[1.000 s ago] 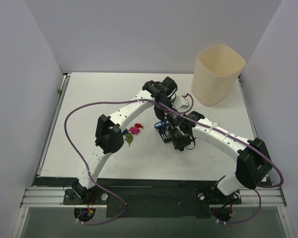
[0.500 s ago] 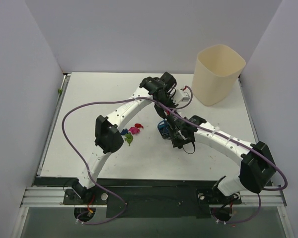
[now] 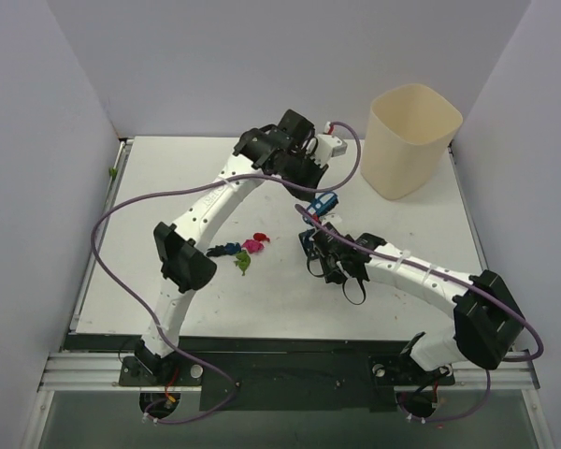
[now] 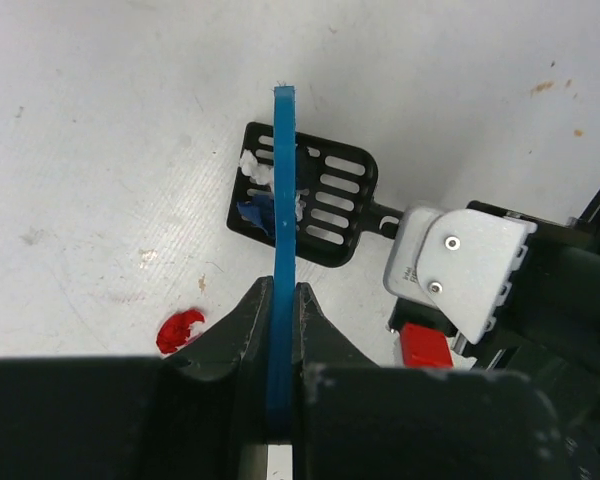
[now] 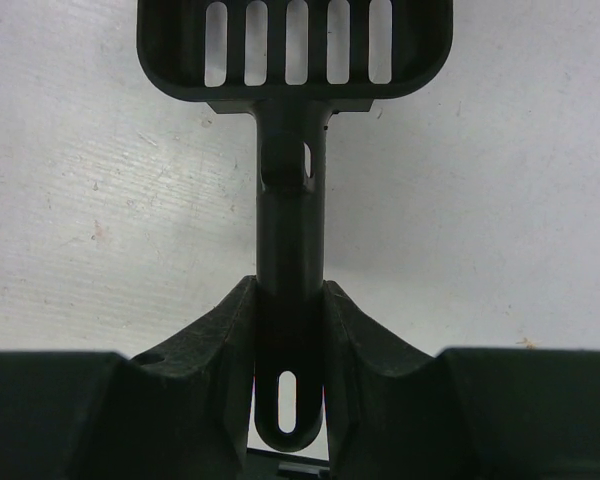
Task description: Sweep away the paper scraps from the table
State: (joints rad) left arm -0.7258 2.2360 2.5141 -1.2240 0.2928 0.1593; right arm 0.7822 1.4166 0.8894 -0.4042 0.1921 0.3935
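Observation:
My left gripper [image 3: 310, 183] is shut on the blue hand brush [image 3: 324, 201] and holds it raised above the table [image 3: 168, 187], over the scoop. In the left wrist view the brush [image 4: 282, 200] runs edge-on out of the gripper [image 4: 282, 292]. My right gripper [image 3: 327, 259] is shut on the handle [image 5: 290, 250] of the black slotted scoop [image 3: 309, 245], which rests on the table. White [image 4: 250, 165] and dark blue [image 4: 252, 212] paper scraps lie in the scoop [image 4: 325, 200]. A red scrap [image 4: 180, 330] lies beside it. Pink [image 3: 253, 245], green [image 3: 243, 264] and dark blue [image 3: 222, 251] scraps lie left of the scoop.
A tall beige bin [image 3: 409, 140] stands at the back right of the table. Pale lilac walls [image 3: 37, 168] close in the sides and back. Metal rails [image 3: 262, 369] run along the near edge. Purple cables loop off both arms.
My left arm has lifted and swung toward the back with the brush, away from the scoop. My right arm has kept the scoop in about the same place.

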